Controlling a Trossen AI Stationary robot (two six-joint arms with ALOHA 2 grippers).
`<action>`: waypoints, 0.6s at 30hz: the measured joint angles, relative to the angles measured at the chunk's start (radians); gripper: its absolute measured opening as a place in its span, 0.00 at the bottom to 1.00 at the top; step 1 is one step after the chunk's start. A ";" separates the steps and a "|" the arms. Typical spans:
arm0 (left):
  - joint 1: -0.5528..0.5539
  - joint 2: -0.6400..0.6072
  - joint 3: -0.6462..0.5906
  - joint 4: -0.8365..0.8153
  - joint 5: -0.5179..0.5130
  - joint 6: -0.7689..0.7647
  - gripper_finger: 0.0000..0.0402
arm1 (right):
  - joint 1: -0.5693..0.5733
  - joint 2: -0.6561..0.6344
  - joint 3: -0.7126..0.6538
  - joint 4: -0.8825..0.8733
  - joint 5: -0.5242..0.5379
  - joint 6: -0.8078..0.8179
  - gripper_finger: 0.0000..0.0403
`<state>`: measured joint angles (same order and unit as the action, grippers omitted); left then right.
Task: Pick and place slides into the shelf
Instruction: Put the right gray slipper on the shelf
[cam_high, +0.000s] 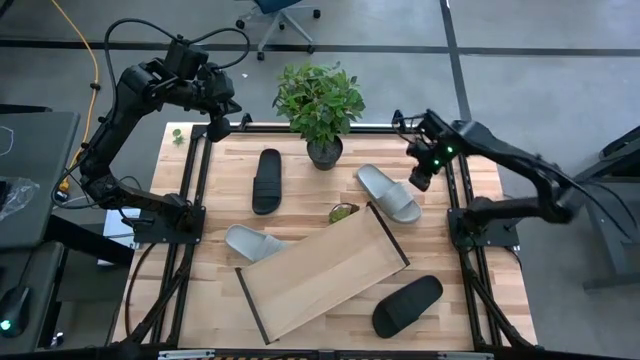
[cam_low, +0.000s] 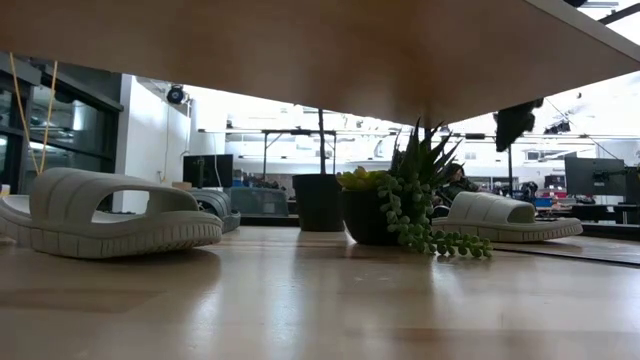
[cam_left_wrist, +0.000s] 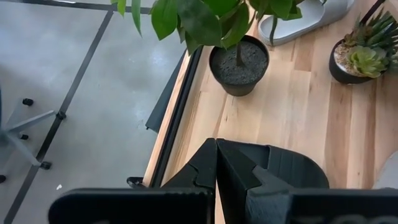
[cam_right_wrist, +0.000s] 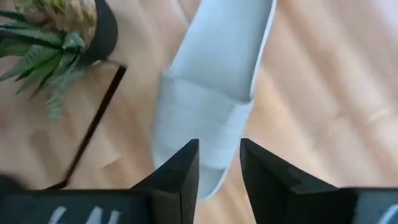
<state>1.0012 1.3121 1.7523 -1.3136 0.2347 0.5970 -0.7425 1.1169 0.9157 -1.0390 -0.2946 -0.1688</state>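
Observation:
The shelf, a light-wood tray with dark edges, lies slantwise on the table. One light grey slide rests sole-down at the far right, and another lies by the shelf's left end. A black slide lies at the far left, a second black slide near the front right. My right gripper hovers open above the far-right grey slide, apart from it. My left gripper stays shut, raised over the table's far left corner above the black slide.
A leafy potted plant stands at the table's far edge. A small succulent pot sits between the shelf and the right grey slide. Dark frame rails run along both sides of the table. An office chair stands on the floor beyond.

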 joint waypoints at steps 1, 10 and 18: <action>0.000 0.000 0.000 0.000 -0.008 0.000 0.00 | 0.021 -0.036 -0.015 0.030 0.026 0.011 0.27; 0.000 0.000 0.000 0.000 -0.019 -0.003 0.00 | 0.220 -0.222 -0.150 0.088 0.257 0.225 0.27; 0.000 0.000 0.000 -0.008 -0.019 -0.007 0.00 | 0.358 -0.291 -0.225 0.184 0.314 0.895 0.27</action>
<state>1.0012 1.3117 1.7523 -1.3216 0.2161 0.5900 -0.3849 0.8260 0.6903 -0.8549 0.0197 0.7258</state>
